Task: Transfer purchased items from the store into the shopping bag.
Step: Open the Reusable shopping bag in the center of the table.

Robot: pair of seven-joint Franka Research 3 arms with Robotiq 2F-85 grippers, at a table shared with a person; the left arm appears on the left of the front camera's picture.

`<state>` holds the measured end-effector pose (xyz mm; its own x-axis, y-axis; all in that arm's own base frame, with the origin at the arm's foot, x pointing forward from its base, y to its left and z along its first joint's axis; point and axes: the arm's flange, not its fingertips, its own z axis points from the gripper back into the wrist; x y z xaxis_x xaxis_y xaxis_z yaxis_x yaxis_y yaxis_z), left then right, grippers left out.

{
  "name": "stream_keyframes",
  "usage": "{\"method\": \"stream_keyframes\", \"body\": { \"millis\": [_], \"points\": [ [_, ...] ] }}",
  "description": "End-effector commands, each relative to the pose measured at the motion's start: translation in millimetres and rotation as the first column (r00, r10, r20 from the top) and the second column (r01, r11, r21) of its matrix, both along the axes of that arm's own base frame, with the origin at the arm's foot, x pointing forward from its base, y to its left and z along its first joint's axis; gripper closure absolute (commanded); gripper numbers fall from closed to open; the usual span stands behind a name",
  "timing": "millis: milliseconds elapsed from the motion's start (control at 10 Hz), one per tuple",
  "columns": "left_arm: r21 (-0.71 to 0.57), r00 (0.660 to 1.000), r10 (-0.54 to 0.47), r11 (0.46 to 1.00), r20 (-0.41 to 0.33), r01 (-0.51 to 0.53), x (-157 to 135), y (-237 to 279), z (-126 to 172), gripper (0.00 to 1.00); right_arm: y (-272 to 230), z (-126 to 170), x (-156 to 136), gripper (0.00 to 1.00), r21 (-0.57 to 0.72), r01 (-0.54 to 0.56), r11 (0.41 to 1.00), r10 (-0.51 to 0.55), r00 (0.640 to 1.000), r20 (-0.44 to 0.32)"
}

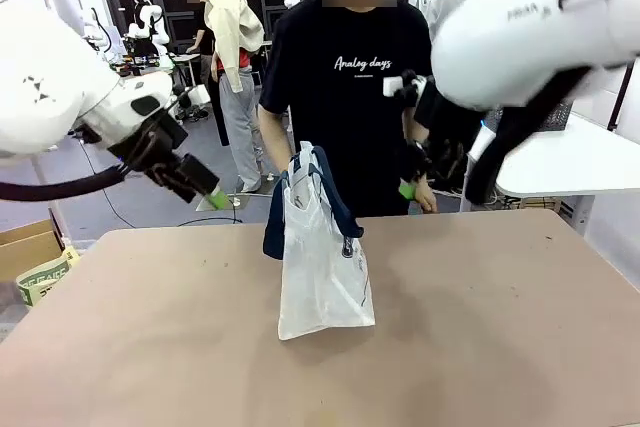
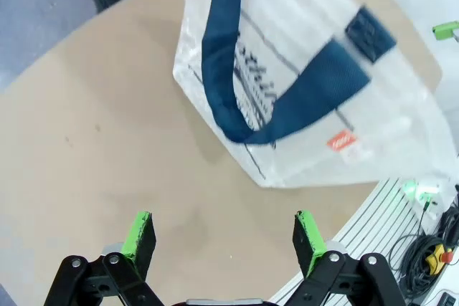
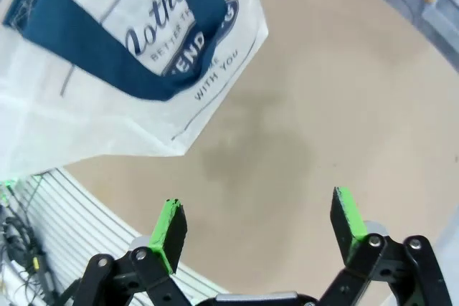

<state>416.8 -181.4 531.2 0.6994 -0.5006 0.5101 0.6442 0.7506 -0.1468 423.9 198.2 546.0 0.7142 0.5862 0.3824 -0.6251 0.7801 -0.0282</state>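
The shopping bag [image 1: 322,267] stands upright at the middle of the table, whitish plastic with navy straps. My left gripper [image 1: 212,193] hangs open in the air to the bag's left. In the left wrist view the left gripper [image 2: 224,238] has bare table between its green pads, and the bag [image 2: 308,98] with its red tag lies ahead. My right gripper [image 1: 409,185] hovers to the bag's right, near the person's hand. It [image 3: 259,227] stands open over bare table, with the printed bag [image 3: 107,98] ahead to the left. The store and the purchased items are out of view.
A person in a black T-shirt [image 1: 345,97] stands at the far edge of the tan table [image 1: 480,337]. A cardboard box [image 1: 25,245] and a green-printed paper [image 1: 45,277] sit off the left edge. A white table [image 1: 570,162] stands at the right.
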Motion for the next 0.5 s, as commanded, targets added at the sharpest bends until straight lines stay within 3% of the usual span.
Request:
{"method": "stream_keyframes", "body": {
  "millis": [0,100,200,300,400],
  "points": [
    [-0.038,1.0,0.018,0.999,0.004,-0.018,29,-14,6,0.0,27,11,33,0.0,0.017,0.019,1.0,-0.018,0.998,-0.059],
    [-0.052,1.0,-0.003,0.999,0.005,0.004,37,-19,11,0.0,36,13,43,0.0,0.036,0.019,0.999,-0.017,0.998,-0.058],
    [-0.01,0.997,-0.053,0.999,0.064,0.053,33,-15,8,0.0,11,11,15,0.0,0.003,0.002,1.0,-0.002,1.0,-0.016],
    [-0.03,1.0,0.013,0.999,0.005,-0.013,24,-13,12,0.0,11,11,15,0.0,0.003,0.002,1.0,-0.002,1.0,-0.016],
    [-0.03,1.0,0.013,0.999,0.005,-0.013,24,-13,12,0.0,11,11,15,0.0,0.003,0.002,1.0,-0.002,1.0,-0.016]
  ]
}}
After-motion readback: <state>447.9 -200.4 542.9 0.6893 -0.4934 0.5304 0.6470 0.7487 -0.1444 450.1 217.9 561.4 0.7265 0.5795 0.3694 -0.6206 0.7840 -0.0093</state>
